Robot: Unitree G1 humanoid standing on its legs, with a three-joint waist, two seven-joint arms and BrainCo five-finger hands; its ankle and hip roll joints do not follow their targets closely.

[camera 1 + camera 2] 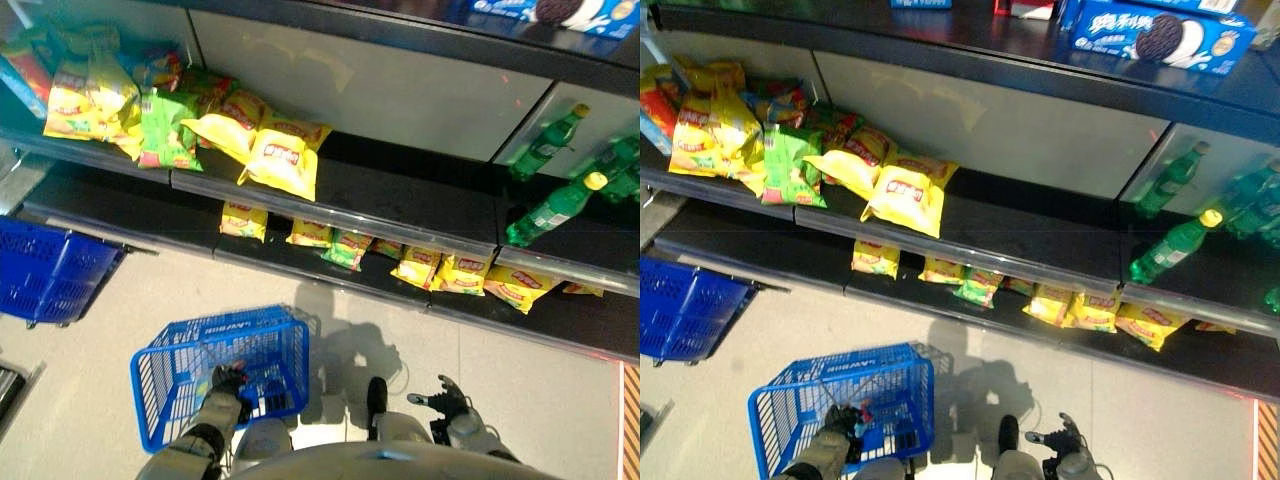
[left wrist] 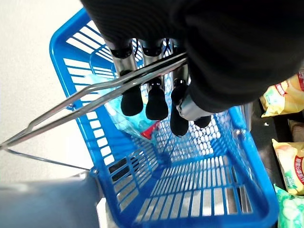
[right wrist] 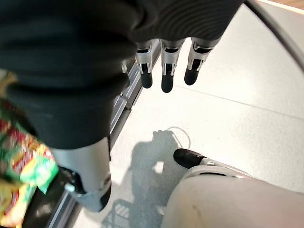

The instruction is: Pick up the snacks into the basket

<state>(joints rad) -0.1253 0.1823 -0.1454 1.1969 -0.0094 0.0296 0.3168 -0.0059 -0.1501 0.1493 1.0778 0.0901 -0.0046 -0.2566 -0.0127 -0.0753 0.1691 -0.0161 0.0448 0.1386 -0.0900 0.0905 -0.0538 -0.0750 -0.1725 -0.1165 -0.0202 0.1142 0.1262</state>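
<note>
The left robot hand (image 1: pixel 229 381) hooks the blue plastic basket's (image 1: pixel 160 375) metal handle (image 2: pixel 95 97), carrying it below the yellow snack bags (image 1: pixel 275 155), while the right robot hand (image 1: pixel 443 399) hangs open, free to pick.

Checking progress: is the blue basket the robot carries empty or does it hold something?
Not empty. The blue basket, hanging by its wire handle from the left hand, holds a light blue snack packet against one wall; the rest of its floor is bare.

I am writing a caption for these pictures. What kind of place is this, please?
Most likely a shop aisle, or a mock-up of one: dark shelves stocked with snack bags and green bottles, and a blue basket carried by its handle in the left hand.
</note>
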